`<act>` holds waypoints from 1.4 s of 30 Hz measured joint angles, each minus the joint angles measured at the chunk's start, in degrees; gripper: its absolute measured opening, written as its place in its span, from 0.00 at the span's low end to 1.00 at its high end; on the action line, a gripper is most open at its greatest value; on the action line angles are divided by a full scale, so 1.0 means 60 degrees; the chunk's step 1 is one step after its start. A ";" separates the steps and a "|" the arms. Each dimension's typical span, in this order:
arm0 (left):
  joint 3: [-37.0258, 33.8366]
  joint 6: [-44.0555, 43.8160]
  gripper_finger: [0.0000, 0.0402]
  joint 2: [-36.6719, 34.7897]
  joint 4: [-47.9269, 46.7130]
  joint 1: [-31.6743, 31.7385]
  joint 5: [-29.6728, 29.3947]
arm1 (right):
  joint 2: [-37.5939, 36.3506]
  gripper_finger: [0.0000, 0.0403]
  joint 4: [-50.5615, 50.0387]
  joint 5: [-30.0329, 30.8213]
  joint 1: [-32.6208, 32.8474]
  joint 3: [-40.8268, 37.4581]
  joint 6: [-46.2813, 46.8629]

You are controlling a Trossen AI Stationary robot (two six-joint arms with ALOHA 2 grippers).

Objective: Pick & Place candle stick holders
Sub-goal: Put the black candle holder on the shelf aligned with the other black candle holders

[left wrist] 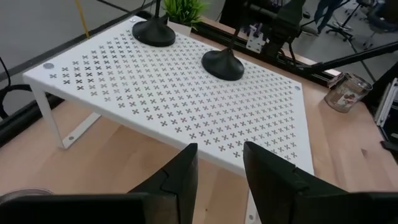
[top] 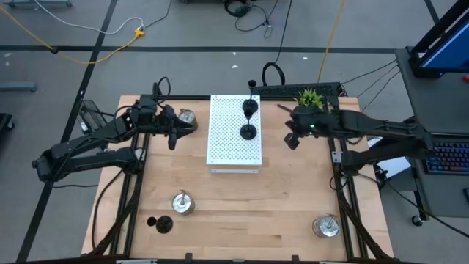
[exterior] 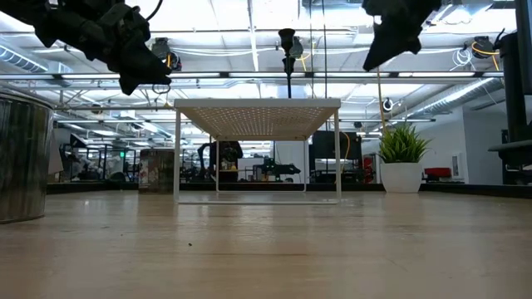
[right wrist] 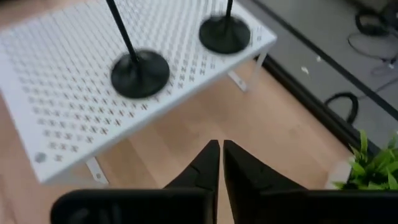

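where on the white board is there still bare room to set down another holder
The white perforated board is bare along its left side and near end. Its far right part is crowded: two black candle stick holders stand there, with the shut right gripper beside that edge.

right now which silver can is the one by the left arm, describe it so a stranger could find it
Start at the white perforated board standing in the middle of the table, then look to its left, toward the table's far edge. The silver can stands there, close by the left gripper. The other two silver ones stand at the near edge of the table.
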 joint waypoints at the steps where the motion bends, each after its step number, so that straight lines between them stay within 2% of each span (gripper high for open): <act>1: 0.0000 -0.0109 0.33 0.0000 -0.0019 -0.0035 -0.0078 | -0.0277 0.01 0.0366 -0.0005 0.0055 -0.0264 -0.0082; 9: 0.0421 -0.0533 0.33 0.0000 -0.1088 -0.0571 -0.0916 | -0.2879 0.01 0.3561 -0.0045 0.0479 -0.2993 -0.0063; 16: 0.1929 -0.0615 0.33 0.0000 -0.4561 -0.1130 -0.2641 | -0.4758 0.00 0.5136 -0.0050 0.0524 -0.4660 0.0053; 21: 0.2730 -0.0960 0.33 0.0000 -0.6263 -0.1447 -0.3189 | -0.5563 0.00 0.5628 -0.0084 0.0528 -0.5394 0.0020; 31: 0.3398 -0.3277 0.33 -0.0004 -0.8978 -0.2218 -0.3320 | -0.6376 0.00 0.7386 -0.0633 0.0528 -0.6906 -0.0149; 36: 0.3395 -0.5021 0.33 0.0000 -1.0054 -0.2770 -0.2880 | -0.6608 0.00 0.7844 -0.0653 0.0528 -0.7443 -0.0202; 42: 0.3399 -0.7053 0.33 0.0007 -1.0606 -0.3730 -0.2380 | -0.6825 0.01 0.7886 -0.0817 0.0528 -0.7656 -0.0237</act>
